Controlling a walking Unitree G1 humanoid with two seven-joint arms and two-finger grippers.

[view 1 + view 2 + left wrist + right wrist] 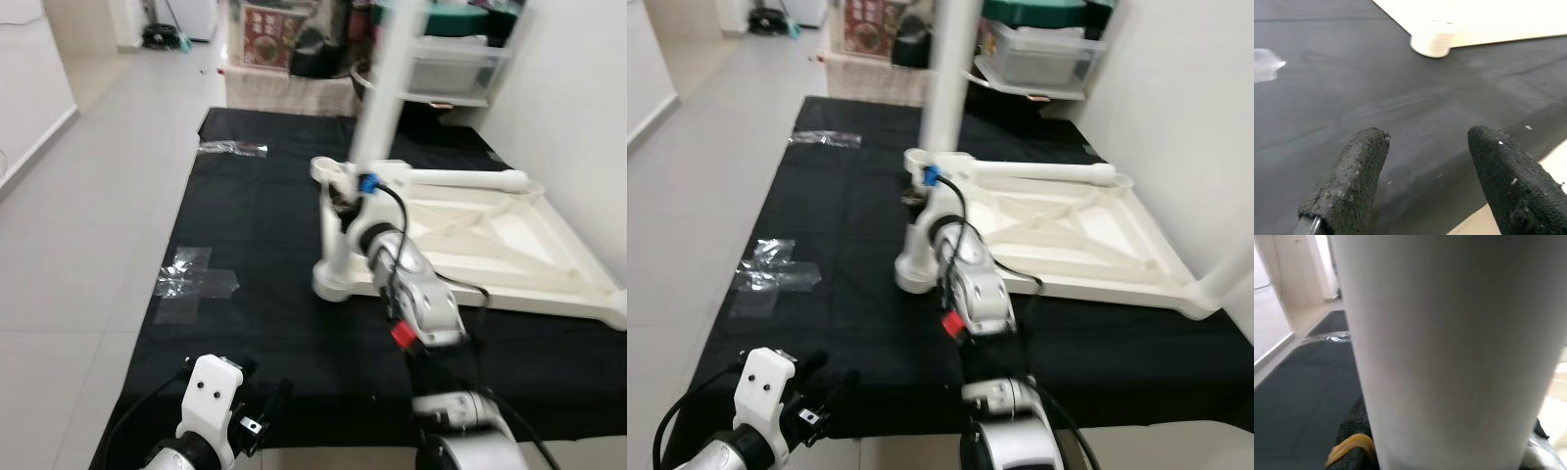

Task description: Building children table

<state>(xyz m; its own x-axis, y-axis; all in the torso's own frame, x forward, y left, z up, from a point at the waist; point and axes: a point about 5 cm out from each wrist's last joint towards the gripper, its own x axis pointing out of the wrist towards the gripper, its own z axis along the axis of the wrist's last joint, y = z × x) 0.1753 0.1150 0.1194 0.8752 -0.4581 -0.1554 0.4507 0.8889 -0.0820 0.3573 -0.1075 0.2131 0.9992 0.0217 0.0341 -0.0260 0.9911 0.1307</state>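
Nearest to me, my left jaws [257, 416] hung low over the near edge of the black mat [255, 274], spread wide and holding nothing; their rough black fingertips [1349, 181] framed bare cloth in the left wrist view. The mat looked thin and soft, faintly creased, laid flat on a table top above the floor.

Further out, my right arm [411, 289] reached to the upturned children's table [490, 240], which lay top-down on the mat with its ribbed underside facing up. My right jaws [345, 201] were at the near-left corner socket, around the base of a white table leg [380, 93] standing upright there. In the right wrist view the leg's smooth matt surface pressed close between the dark pads, so I judged the jaws pinched on it, though the fingertips themselves were hidden.

The leg was a plain round column, stiff and probably light, hollow plastic by its look. Its smooth skin could slip under a twist, so I judged the best hold to be low, near the socket, where leverage was short. A second leg [460, 179] lay along the far rim of the frame. The frame was cream-coloured, moulded, with diagonal ribs and thick rounded corner feet [338, 284].

Beyond, crumpled clear wrapping [231, 148] lay on the mat, with another piece [186, 272] nearer on the left. Cluttered shelves [446, 59] stood at the far end.
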